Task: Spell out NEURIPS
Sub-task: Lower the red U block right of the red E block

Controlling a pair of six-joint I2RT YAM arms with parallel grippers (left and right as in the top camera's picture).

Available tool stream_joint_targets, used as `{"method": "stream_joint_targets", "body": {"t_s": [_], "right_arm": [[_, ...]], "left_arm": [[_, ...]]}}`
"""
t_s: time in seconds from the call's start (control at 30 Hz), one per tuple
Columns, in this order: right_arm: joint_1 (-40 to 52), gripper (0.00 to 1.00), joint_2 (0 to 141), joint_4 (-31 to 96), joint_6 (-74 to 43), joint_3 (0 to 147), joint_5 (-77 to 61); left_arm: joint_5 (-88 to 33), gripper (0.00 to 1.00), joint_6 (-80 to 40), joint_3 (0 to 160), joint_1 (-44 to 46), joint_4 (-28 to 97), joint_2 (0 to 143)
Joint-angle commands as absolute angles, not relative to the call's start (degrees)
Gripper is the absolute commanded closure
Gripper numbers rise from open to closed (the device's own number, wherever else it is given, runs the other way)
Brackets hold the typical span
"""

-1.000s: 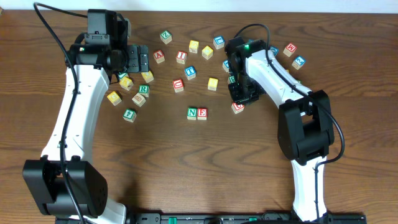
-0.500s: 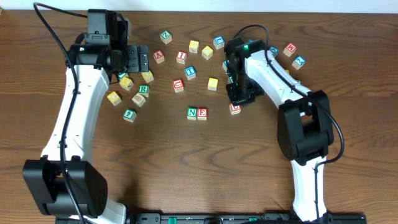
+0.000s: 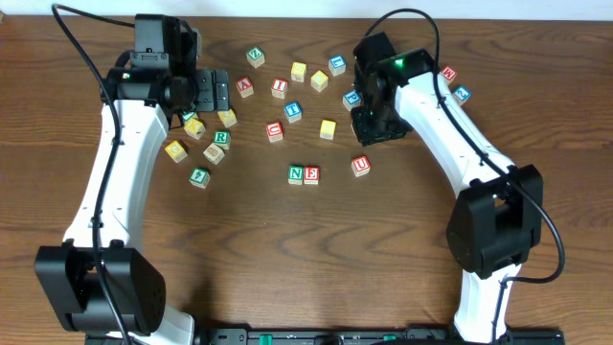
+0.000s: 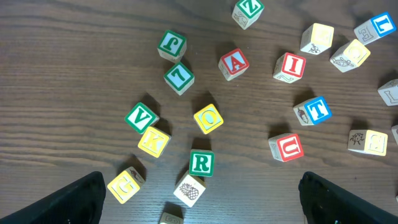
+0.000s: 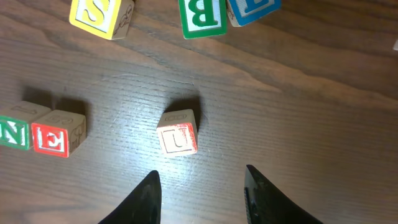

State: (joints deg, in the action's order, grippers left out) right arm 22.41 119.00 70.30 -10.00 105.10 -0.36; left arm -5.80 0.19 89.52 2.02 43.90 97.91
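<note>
The U cube (image 5: 178, 132) lies just ahead of the right gripper (image 5: 200, 186), the touching N cube (image 5: 15, 127) and E cube (image 5: 53, 134) off to its left, the S cube (image 5: 99, 15) and B cube (image 5: 202, 15) farther ahead.

1. The desk (image 3: 287, 259) is dark brown wood with plain grain and a soft sheen.
2. The U cube (image 5: 178, 135) is pale bare wood, matt, with a red painted frame; the E cube (image 5: 53, 138) at left looks alike, but the N cube has a green face.
3. The left arm (image 3: 115, 182) and right arm (image 3: 450, 125) have smooth, glossy white plastic shells.
4. The right pincer (image 5: 202, 180) is matt black.
</note>
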Motion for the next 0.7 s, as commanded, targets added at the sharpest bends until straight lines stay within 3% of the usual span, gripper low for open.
{"method": "stream_joint_targets", "body": {"t_s": [0.0,0.37,0.67], "right_arm": [[23.77,0.61,119.68,68.79,-8.12,102.45,-1.52],[25.56,0.51,119.70,59.86,-7.66,93.56,-1.67],[25.56,0.54,119.83,53.41,-8.12,87.79,-1.69]], "left_arm": [[-5.30,0.02,0.12,90.83,1.89,44.14,96.60],[-5.30,0.03,0.12,90.83,1.89,44.14,96.60],[-5.30,0.02,0.12,90.83,1.89,44.14,96.60]]}}
